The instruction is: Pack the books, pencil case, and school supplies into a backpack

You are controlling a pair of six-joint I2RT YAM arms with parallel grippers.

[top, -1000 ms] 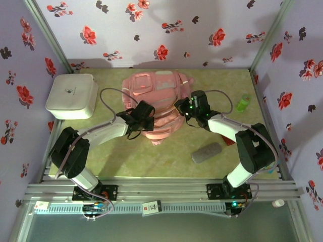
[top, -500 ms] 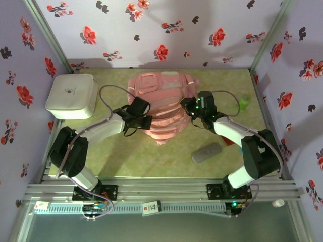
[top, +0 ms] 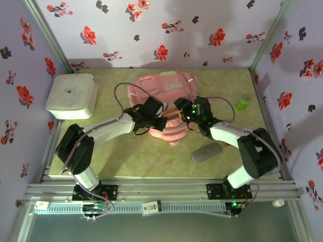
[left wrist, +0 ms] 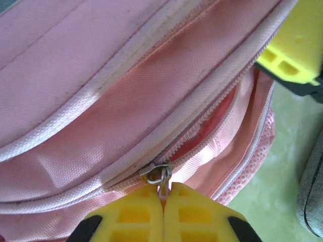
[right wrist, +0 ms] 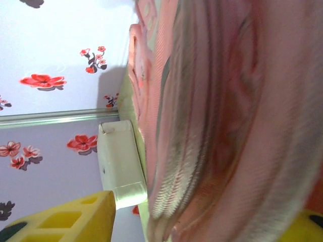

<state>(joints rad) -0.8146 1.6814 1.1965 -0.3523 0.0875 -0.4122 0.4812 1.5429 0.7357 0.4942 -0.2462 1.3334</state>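
Two arms share my screen. In the table's [top: 126,159] far-left corner sits a white rounded box [top: 72,96]. My left gripper [left wrist: 163,196] is clenched on the small metal zipper pull [left wrist: 156,173] of the large pink fabric backpack [top: 162,85], which lies mid-table toward the far edge. My right gripper [top: 181,111] has its fingers parted, pink fabric between them. The grey soft tube-shaped pencil case [top: 207,152] lies near-right, and a small green object [top: 243,103] sits by the right edge.

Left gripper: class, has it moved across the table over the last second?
Yes. In the top view the left gripper, pinching the zip pull, has moved right across the backpack, away from the white box.
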